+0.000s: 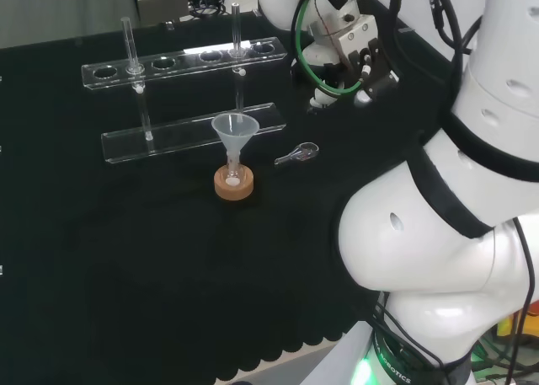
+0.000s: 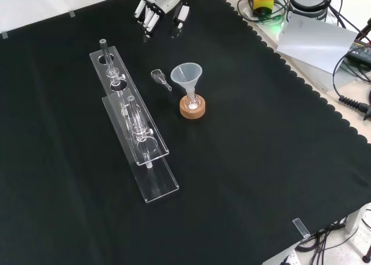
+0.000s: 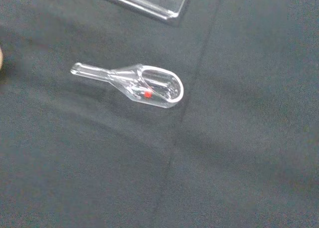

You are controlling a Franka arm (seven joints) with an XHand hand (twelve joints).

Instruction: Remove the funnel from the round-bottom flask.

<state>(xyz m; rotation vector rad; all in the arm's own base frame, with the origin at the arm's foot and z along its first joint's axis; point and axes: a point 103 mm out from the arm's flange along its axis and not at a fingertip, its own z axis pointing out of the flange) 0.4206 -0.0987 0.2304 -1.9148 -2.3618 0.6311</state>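
Note:
A clear funnel [image 1: 234,131] [image 2: 186,75] stands upright with its stem in a small round-bottom flask [image 1: 233,178] [image 2: 192,104] that rests in a cork ring stand [image 1: 233,188] [image 2: 192,109]. The hand [image 1: 360,63] [image 2: 163,8] hangs above the cloth, to the right of the funnel in the head view and beyond it in the front view, well apart from it. Its fingers point downward, relaxed, with nothing between them.
A clear scoop [image 1: 298,155] [image 2: 160,78] [image 3: 135,84] with a small red speck inside lies on the cloth between hand and flask. A clear test tube rack [image 1: 185,94] [image 2: 132,123] with two tubes stands behind the funnel in the head view.

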